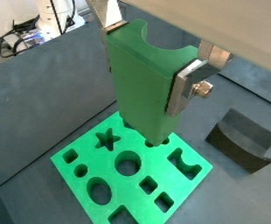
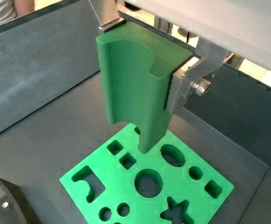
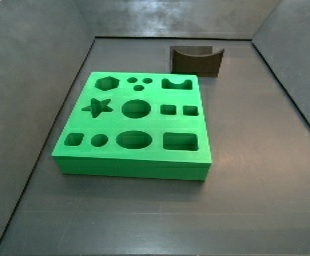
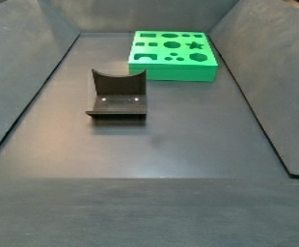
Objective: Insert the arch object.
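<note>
Claw [image 1: 162, 109] above the green board [image 3: 131, 125], seen only in wrist views, closed on the green arch object; dark block [image 4: 118, 94] rests centre-left on surface [image 4: 178, 164].

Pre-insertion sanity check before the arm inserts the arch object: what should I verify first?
1. Arch object located: ok, held between the fingers, above the green board.
2. Gripper holding it: ok, it hangs above the board.
3. Fingers free: no, the arch object sits between them.
4. Jaws open: no, closed on the arch object.
5. Arch hole empty: ok.
</note>
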{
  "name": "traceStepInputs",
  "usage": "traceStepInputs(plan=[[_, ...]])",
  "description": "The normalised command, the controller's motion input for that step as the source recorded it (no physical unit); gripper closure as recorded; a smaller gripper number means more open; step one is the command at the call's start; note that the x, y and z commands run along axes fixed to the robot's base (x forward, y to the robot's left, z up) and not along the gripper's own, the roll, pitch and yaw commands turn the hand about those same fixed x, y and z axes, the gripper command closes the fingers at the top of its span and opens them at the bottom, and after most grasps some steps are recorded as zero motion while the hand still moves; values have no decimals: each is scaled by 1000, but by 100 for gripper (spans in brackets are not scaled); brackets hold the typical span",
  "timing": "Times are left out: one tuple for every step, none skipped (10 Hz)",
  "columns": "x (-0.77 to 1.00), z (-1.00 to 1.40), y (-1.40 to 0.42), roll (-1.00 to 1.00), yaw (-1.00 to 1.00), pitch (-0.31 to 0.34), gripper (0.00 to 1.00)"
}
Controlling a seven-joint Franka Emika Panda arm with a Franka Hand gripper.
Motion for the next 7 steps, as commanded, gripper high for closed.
traceStepInputs(plan=[[671, -1000, 669, -3, 77, 64, 100], [726, -1000, 683, 0, 83, 47, 100], [486, -1000, 794, 0, -51, 31, 100], [529, -1000, 543, 0, -37, 50, 100], [383, -1000, 6, 99, -66, 36, 100], [286, -923, 0, 94, -71, 7, 100], [280, -806, -100, 63, -120, 0, 100]])
